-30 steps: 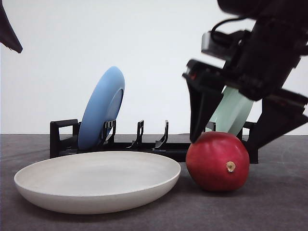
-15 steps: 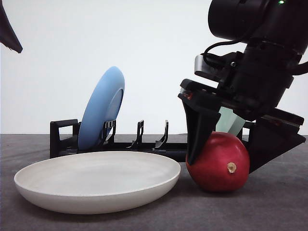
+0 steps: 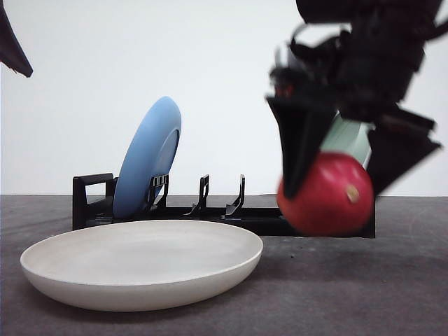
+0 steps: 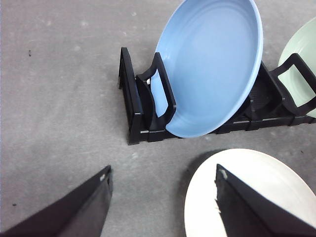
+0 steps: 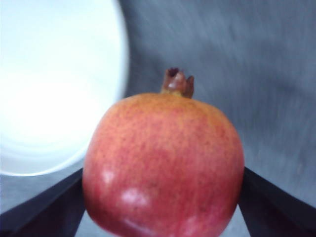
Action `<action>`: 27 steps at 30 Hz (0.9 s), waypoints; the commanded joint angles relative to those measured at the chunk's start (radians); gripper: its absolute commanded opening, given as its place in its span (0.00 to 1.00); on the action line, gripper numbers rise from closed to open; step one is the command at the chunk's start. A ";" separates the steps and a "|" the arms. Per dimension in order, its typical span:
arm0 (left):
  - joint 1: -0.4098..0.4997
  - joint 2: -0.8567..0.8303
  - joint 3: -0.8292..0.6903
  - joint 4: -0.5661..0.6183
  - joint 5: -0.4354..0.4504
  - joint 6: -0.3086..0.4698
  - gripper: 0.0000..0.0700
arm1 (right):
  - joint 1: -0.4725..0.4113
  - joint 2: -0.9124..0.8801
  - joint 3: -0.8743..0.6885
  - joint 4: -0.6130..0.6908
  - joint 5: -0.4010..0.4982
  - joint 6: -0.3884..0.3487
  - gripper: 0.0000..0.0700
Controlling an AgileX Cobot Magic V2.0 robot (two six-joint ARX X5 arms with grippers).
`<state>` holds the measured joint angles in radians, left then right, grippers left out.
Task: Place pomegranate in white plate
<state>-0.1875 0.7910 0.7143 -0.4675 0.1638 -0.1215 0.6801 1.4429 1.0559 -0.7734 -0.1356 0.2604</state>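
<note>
The pomegranate (image 5: 163, 165) sits clamped between the right hand's (image 5: 163, 207) two dark fingers (image 5: 44, 205), with the white plate (image 5: 54, 84) beside it on the grey table (image 5: 247, 59).

Dark grey table (image 3: 392, 301), matte and slightly mottled, is carrying the plate and rack. White plate (image 3: 140, 262) is sitting flat on it at front left, right side up, casting a soft shadow on the surface. Black dish rack (image 3: 94, 199) is standing directly on the table just behind the plate, running left to right; from the left wrist view the rack (image 4: 136, 113) is resting on the same grey surface with the plate rim (image 4: 197, 197) near it but apart. Table surface at front right is showing only a shadow patch.
</note>
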 commanded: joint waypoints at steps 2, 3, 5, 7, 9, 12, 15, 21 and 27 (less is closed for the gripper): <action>-0.003 0.006 0.008 0.011 0.005 -0.003 0.56 | 0.036 0.030 0.042 0.014 -0.004 -0.064 0.69; -0.003 0.006 0.008 0.011 0.005 -0.003 0.56 | 0.048 0.036 0.051 0.020 -0.004 -0.065 0.69; -0.003 0.006 0.008 0.011 0.005 -0.003 0.56 | 0.074 0.052 0.066 0.040 -0.006 -0.066 0.69; -0.003 0.006 0.008 0.011 0.005 -0.003 0.56 | 0.099 0.069 0.071 0.077 -0.010 -0.068 0.69; -0.003 0.006 0.008 0.011 0.005 -0.003 0.56 | 0.125 0.095 0.071 0.127 -0.022 -0.071 0.69; -0.003 0.006 0.008 0.011 0.005 -0.003 0.56 | 0.161 0.137 0.071 0.209 -0.025 -0.084 0.69; -0.003 0.006 0.008 0.011 0.005 -0.003 0.56 | 0.189 0.181 0.071 0.294 -0.021 -0.094 0.69; -0.003 0.006 0.008 0.011 0.005 0.000 0.56 | 0.216 0.262 0.071 0.410 -0.022 -0.096 0.69; -0.003 0.006 0.008 0.011 0.005 0.000 0.56 | 0.219 0.314 0.071 0.410 -0.022 -0.096 0.69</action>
<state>-0.1879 0.7910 0.7143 -0.4675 0.1638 -0.1211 0.8845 1.7379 1.1034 -0.3751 -0.1562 0.1787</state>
